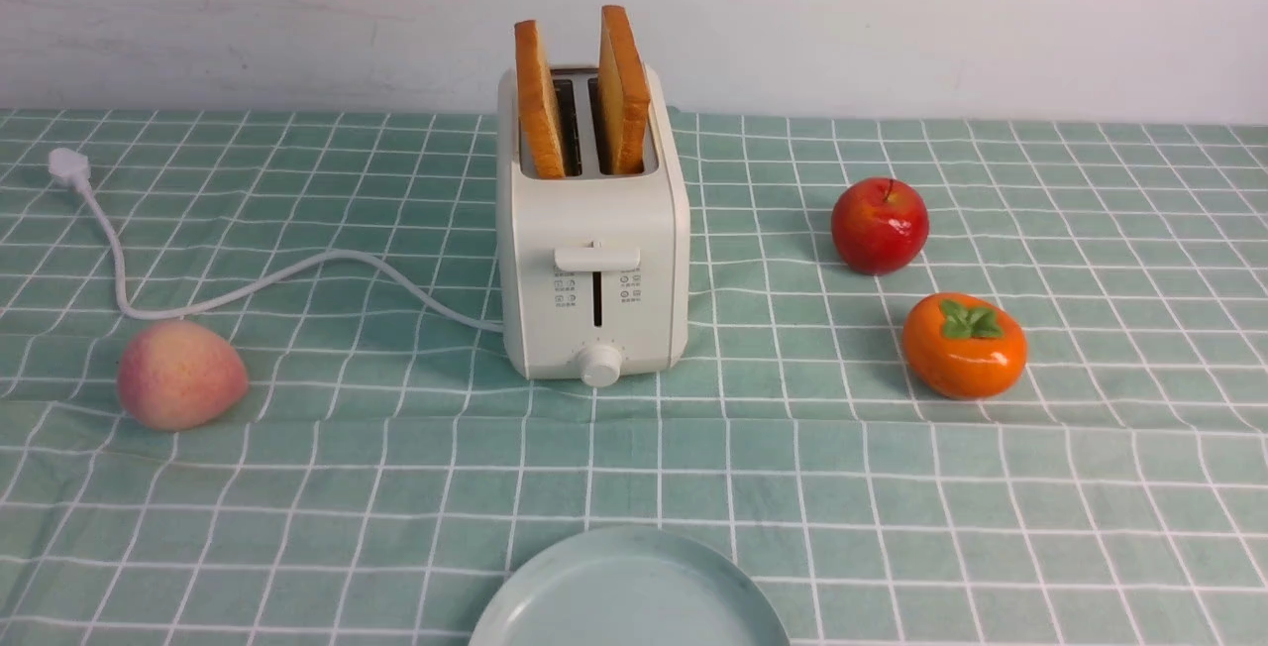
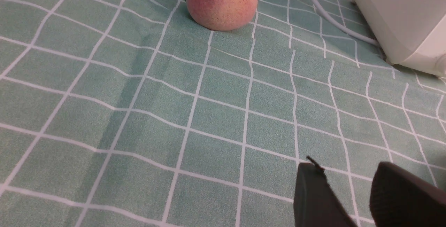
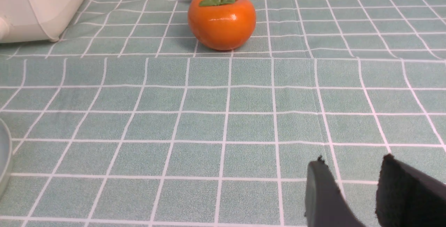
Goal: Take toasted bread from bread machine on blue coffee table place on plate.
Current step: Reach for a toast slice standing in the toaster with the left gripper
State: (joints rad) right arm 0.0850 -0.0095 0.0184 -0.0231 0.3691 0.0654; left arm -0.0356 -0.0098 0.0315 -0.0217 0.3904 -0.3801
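The cream-white bread machine [image 1: 592, 260] stands mid-table on the blue coffee table's teal grid cloth [image 1: 892, 487]. Two slices of toasted bread [image 1: 540, 101] [image 1: 624, 91] stand upright in its slots, sticking out of the top. The pale blue-green plate [image 1: 629, 592] lies empty at the near edge, in front of the bread machine. Neither gripper shows in the front view. My left gripper [image 2: 346, 166] is open and empty over bare cloth, with the bread machine's corner [image 2: 400, 18] beyond it. My right gripper [image 3: 352, 161] is open and empty over bare cloth. The bread machine [image 3: 41, 4] and the plate rim [image 3: 4, 164] show at that view's edges.
A peach [image 1: 181, 374] lies left of the bread machine, also in the left wrist view [image 2: 222, 2]. The white cord [image 1: 297, 274] runs left to its plug [image 1: 67, 166]. A red apple [image 1: 880, 226] and an orange persimmon [image 1: 964, 345] [image 3: 222, 20] sit to the right. A white wall stands behind.
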